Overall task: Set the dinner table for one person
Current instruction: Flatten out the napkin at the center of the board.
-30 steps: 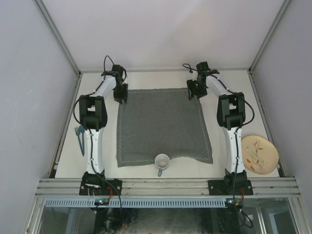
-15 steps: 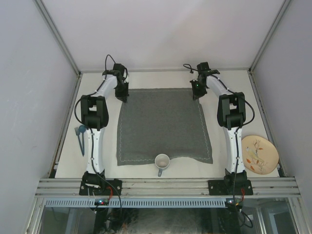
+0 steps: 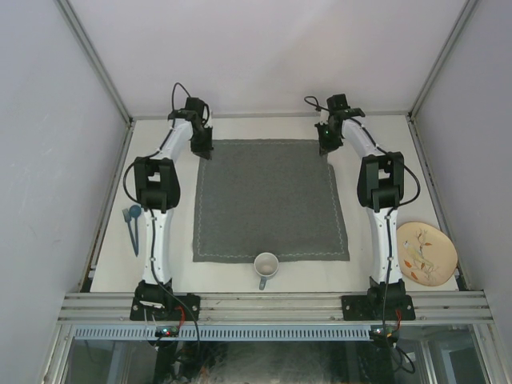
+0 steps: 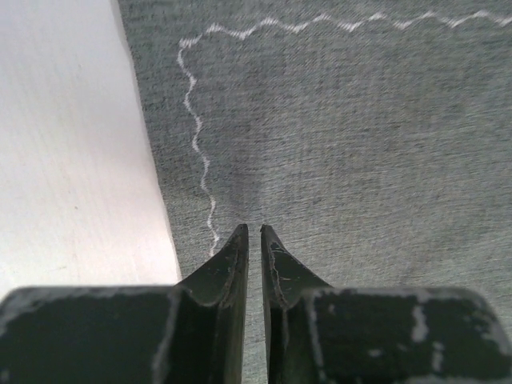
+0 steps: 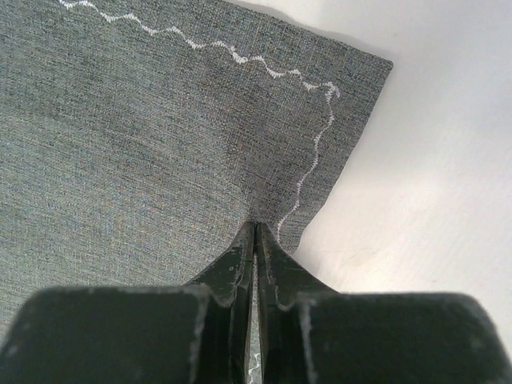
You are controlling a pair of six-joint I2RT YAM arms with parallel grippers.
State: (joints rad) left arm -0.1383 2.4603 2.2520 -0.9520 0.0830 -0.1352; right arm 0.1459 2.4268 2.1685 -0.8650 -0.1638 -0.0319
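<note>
Top view first: the grey cloth [image 3: 268,200] lay flat and square in the middle of the dinner table [image 3: 240,128]. The left gripper [image 3: 202,148] sat on its far left corner and the right gripper [image 3: 326,148] on its far right corner. So the whole cloth stretched away from both tools toward the near edge, neither arm closer than the other. A mug [image 3: 266,266] sat right at the cloth's near edge. The plate [image 3: 426,254] was by the near right corner, clearly the right arm's side. A blue utensil [image 3: 132,224] lay along the left edge by the left arm.

Left wrist view: the left gripper [image 4: 254,232] had its jaws pinched down to a thin slit on the cloth. A faint crease ran off from the tips, and bare table showed on the left.

Right wrist view: the right gripper [image 5: 256,226] was clamped fully together on the cloth just inside the stitched corner.

My guess is the cloth's basically placed. Letting go comes next, and the plate is the right arm's reach.
</note>
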